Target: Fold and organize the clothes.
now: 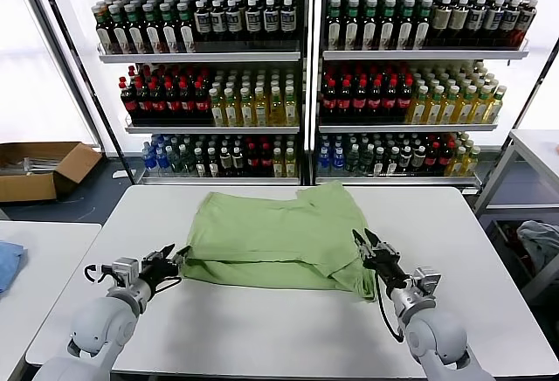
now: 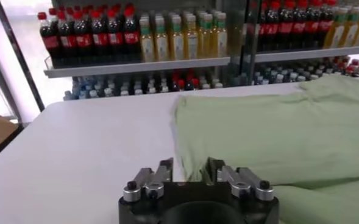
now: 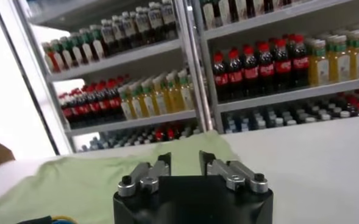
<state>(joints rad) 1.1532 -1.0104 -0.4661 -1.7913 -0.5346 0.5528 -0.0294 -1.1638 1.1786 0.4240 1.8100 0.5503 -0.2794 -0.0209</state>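
— Looking at the table: where is the shirt lying from your pincers?

— The light green short-sleeved polo shirt (image 1: pixel 271 237) is lying folded on the white table (image 1: pixel 262 329), its long axis running side to side between my arms. My left gripper (image 1: pixel 171 257) is sitting at its left edge, my right gripper (image 1: pixel 367 245) at its right front corner.

— Gripping anything?

— No; both are standing with jaws apart, holding nothing. I am judging both arms about equally near, one at each end.
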